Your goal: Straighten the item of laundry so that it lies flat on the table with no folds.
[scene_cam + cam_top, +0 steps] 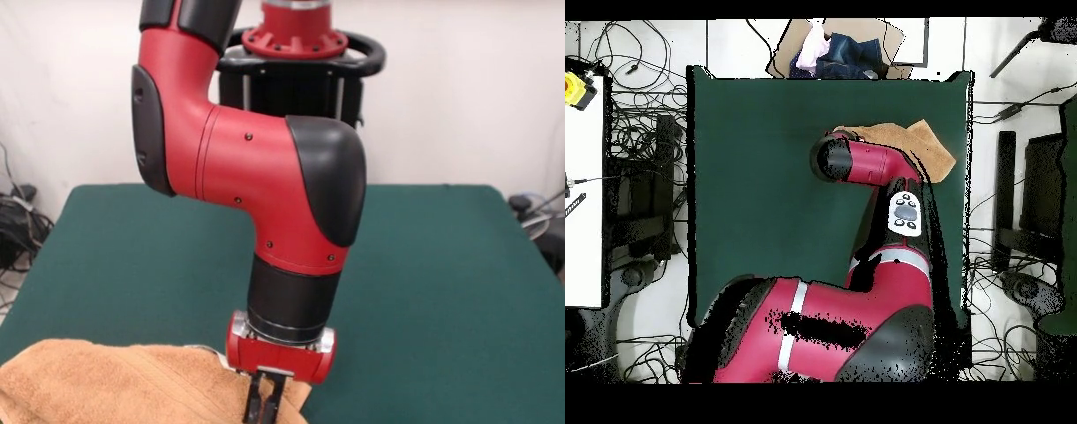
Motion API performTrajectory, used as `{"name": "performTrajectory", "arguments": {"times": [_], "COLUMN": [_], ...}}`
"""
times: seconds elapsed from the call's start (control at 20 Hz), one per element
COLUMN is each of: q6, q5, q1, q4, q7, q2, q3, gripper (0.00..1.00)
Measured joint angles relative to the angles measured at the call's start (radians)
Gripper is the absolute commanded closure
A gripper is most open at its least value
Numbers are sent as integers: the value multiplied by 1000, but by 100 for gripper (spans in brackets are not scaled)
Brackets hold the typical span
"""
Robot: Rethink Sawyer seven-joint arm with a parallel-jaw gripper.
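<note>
Towel (pixel 115 384) is at the near-left corner of the bench (pixel 441 291) in the front view, bunched and partly cut off by the bottom edge. Visible folds and ridges across it, a pale edge strip along its top right. Not flat.

Overhead view: same towel (pixel 910 142) sits near the bench's (pixel 755 180) top-right corner, a lumpy orange-tan shape partly covered by the arm (pixel 865 160).

Arm comes down over the towel's right end in the front view. Red wrist housing (pixel 281 349) hangs just above the cloth. The gripper (pixel 265 402) points down at a slight tilt; the jaws look drawn close together, a narrow dark pair reaching to the frame's bottom edge. Tips are cropped, so I can't tell whether they pinch cloth or just sit against it.

Rest of the green top is bare felt. Off the bench in the overhead view: a box of clothes (pixel 840 50) past the top edge, cables (pixel 635 170) on the floor to the left.
</note>
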Motion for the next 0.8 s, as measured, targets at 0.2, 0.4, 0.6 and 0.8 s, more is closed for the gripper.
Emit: {"name": "performTrajectory", "arguments": {"times": [0.2, 0.4, 0.6, 0.8], "q6": [1, 1, 4, 15], "q5": [0, 0, 0, 0], "q1": [1, 9, 13, 14], "q4": [-16, -48, -59, -64], "q7": [0, 0, 0, 0], "q2": [8, 26, 30, 30], "q3": [0, -2, -2, -2], "gripper": [100, 0, 0, 0]}}
